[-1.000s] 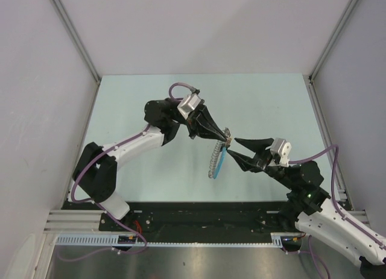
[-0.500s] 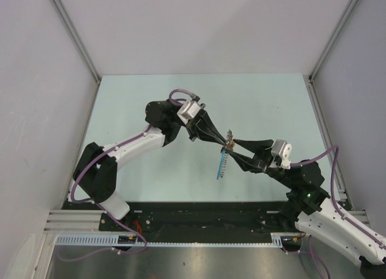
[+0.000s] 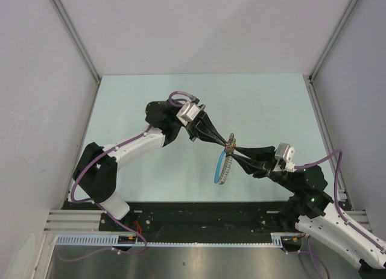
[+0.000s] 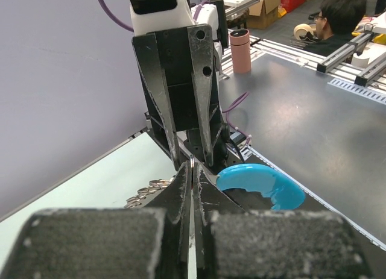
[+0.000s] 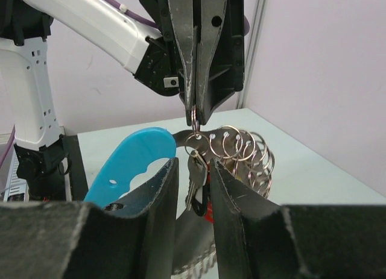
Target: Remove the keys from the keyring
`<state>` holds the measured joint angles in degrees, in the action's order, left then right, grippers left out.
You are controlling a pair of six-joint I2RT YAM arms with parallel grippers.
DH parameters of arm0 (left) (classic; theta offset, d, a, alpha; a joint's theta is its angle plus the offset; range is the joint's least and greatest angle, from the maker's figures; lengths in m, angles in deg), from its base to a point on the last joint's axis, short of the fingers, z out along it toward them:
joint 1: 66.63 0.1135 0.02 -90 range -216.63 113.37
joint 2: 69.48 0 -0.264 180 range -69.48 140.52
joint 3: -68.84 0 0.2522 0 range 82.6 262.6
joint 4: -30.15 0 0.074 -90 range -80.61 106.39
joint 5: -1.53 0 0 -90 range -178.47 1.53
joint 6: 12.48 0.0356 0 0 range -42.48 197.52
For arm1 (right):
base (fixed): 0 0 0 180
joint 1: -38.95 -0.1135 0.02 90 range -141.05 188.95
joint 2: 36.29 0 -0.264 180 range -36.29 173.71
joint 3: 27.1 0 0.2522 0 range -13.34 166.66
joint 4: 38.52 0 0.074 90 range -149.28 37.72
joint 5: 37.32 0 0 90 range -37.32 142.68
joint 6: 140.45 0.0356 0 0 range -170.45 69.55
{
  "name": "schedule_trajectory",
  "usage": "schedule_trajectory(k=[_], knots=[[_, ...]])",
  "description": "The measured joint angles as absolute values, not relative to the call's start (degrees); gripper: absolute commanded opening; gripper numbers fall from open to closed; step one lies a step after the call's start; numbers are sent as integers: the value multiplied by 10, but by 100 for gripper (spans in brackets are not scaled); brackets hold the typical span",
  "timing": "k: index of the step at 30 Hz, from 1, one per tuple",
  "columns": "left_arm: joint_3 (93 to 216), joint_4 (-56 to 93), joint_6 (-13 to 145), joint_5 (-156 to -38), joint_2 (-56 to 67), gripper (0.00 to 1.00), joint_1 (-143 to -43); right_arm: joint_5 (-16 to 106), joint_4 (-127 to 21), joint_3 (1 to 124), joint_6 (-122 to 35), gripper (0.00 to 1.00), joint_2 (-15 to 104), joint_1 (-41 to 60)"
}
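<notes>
At the far left of the overhead view we see the white-and-black left arm (image 3: 129, 147) reaching up and to the right over the pale green table (image 3: 139, 98). Its black, tapered left gripper (image 3: 227, 143) is pressed together. In the right wrist view we find its tips pinching the thin silvery wire keyring (image 5: 195, 117) from above. The keyring is held up in the air over the middle of the table, between the two grippers, not lying on the surface.

From it hang the small, dull silvery-brown metal keys (image 5: 195, 173). A bright blue curved plastic strap (image 3: 216, 169) is also joined there, and in the overhead view it runs from the cluster toward the near edge. Just to the right of the strap we see a chain of linked silvery metal rings (image 3: 225, 168) running the same way.

Further right, the black right gripper (image 3: 234, 150) meets the left gripper almost tip to tip. Its fingers (image 5: 163, 194) stand a narrow gap apart, and the keys hang in that gap just below the keyring. We cannot tell whether the pads are clamped on the keys or only flank them. Behind it the black-and-white right arm (image 3: 307, 185) runs down to the lower right corner of the overhead view.
</notes>
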<state>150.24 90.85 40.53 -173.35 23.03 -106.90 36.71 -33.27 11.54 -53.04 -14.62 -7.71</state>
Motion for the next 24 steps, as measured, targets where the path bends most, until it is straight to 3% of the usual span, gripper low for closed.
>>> schedule_trajectory(k=[24], knots=[[1505, 909, 405, -1731, 230, 0, -1070, 378, -210, 111, -552, 24, -69, -84]])
